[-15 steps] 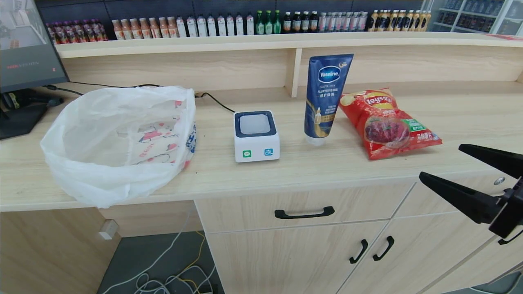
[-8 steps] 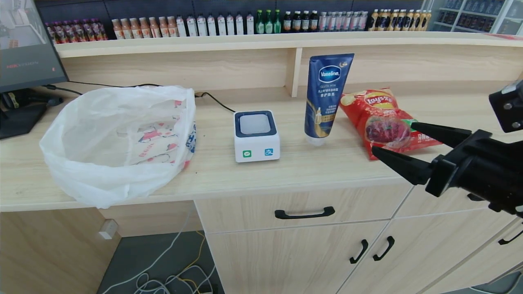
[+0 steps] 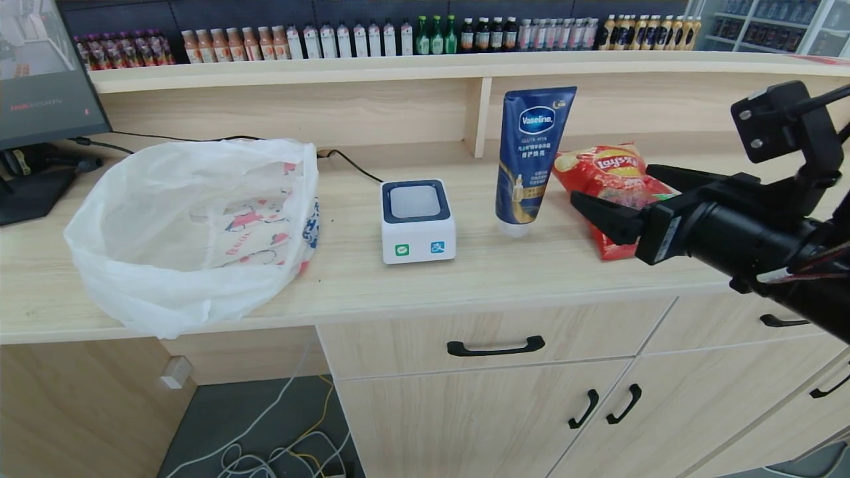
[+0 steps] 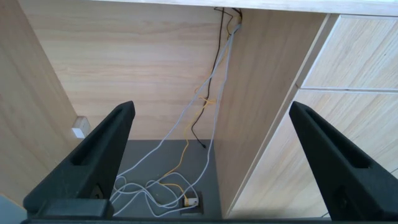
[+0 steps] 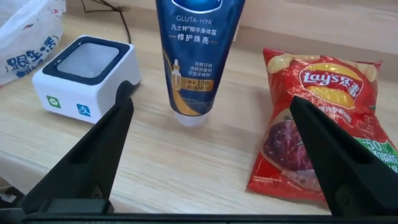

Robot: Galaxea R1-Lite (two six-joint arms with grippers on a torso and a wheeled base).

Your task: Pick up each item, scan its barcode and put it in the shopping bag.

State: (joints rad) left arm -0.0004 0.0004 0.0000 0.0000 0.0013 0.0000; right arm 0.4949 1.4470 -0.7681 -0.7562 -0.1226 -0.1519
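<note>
Right gripper, jaws wide and empty, fronts the chip bag at the tube's three o'clock, apparently spread to straddle it.

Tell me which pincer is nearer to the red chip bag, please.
Right. The right pincer hangs open right at the chip bag, above the counter. The left pincer, also open, is down below the counter, facing the cabinet and floor cables.

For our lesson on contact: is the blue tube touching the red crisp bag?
Apart. The right wrist view shows bare counter between the blue tube and the red crisp bag.
</note>
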